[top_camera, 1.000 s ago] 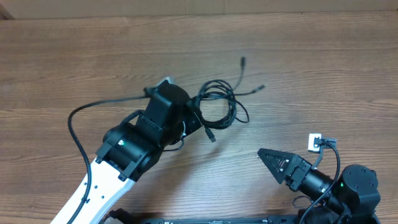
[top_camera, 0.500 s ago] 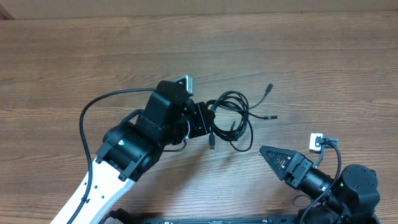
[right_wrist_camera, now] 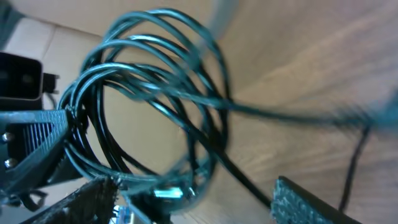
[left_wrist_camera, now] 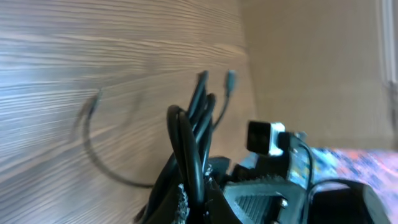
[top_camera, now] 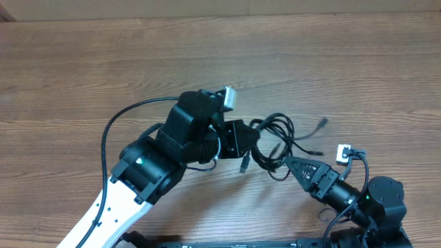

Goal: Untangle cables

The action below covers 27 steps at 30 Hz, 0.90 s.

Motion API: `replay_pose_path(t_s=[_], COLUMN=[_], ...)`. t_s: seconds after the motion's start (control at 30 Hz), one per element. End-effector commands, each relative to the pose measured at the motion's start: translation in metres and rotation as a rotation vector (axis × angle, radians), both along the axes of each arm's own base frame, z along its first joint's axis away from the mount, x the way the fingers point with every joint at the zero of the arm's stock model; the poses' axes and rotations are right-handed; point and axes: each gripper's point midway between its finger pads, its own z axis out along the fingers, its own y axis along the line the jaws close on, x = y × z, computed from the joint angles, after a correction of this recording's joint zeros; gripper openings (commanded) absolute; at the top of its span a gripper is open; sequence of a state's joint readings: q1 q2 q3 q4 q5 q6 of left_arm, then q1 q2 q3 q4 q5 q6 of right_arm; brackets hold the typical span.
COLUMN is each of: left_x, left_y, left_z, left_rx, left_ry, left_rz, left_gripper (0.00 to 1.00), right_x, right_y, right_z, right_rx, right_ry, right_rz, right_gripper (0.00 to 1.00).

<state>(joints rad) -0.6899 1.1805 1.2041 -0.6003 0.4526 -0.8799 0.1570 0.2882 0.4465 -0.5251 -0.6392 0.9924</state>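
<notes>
The cables (top_camera: 279, 128) are a looped bundle of thin black cords with plug tips trailing to the right and below. My left gripper (top_camera: 242, 138) is shut on the bundle's left side and holds it well above the table. In the left wrist view the cords (left_wrist_camera: 191, 137) run up out of the shut jaws (left_wrist_camera: 198, 200). My right gripper (top_camera: 293, 164) is open, its tips at the bundle's lower right. In the right wrist view the loops (right_wrist_camera: 155, 81) fill the frame and some strands pass between the wide-apart fingers (right_wrist_camera: 199, 202).
The wooden table (top_camera: 83, 69) stretches behind and to the left. The left arm's thick black cable (top_camera: 110, 131) arcs to the left of the arm. A cardboard-coloured edge (top_camera: 207, 8) runs along the back.
My left gripper has carried the bundle to the right and nearer the front. My right gripper has barely moved, but its open fingers now reach the bundle.
</notes>
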Motion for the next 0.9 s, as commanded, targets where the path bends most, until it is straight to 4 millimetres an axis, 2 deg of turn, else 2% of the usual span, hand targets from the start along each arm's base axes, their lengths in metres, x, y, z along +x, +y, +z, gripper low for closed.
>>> replay_pose_path(t_s=[0.0,0.2,0.37,0.5,0.6,0.7,0.87], left_x=[-0.016,-0.022,-0.023,-0.017,-0.006,0.005,0.016], left_y=[-0.015,-0.020,-0.021,-0.019,-0.006,0.010,0.019], left_z=[0.019,0.022,0.025,0.021,0.004,-0.017,-0.037], left_rx=[-0.070,-0.084,-0.103,-0.079,0.003,0.105,0.153], left_ry=[-0.038,-0.040,-0.017,-0.028,-0.017,0.008,0.106], left_rz=[-0.108,-0.136,-0.126,-0.092,0.002,0.107,0.233], left_gripper=[0.04,0.04,0.05,0.04,0.05,0.04,0.05], right_x=[0.004,0.004,0.002,-0.011,-0.029,-0.047,-0.061], right_y=[0.000,0.005,0.007,0.017,0.028,0.037,0.042], right_z=[0.008,0.032,0.032,0.034,0.037,0.047,0.057], right_rx=[0.007,0.033,0.032,0.034,0.033,0.033,0.027], right_ry=[-0.040,-0.150,-0.158,-0.182,-0.225,-0.318,-0.420], right_rz=[-0.005,0.031,0.048,0.149,0.276,0.409,0.501], right_gripper=[0.70,0.41,0.20,0.10,0.04,0.04,0.04])
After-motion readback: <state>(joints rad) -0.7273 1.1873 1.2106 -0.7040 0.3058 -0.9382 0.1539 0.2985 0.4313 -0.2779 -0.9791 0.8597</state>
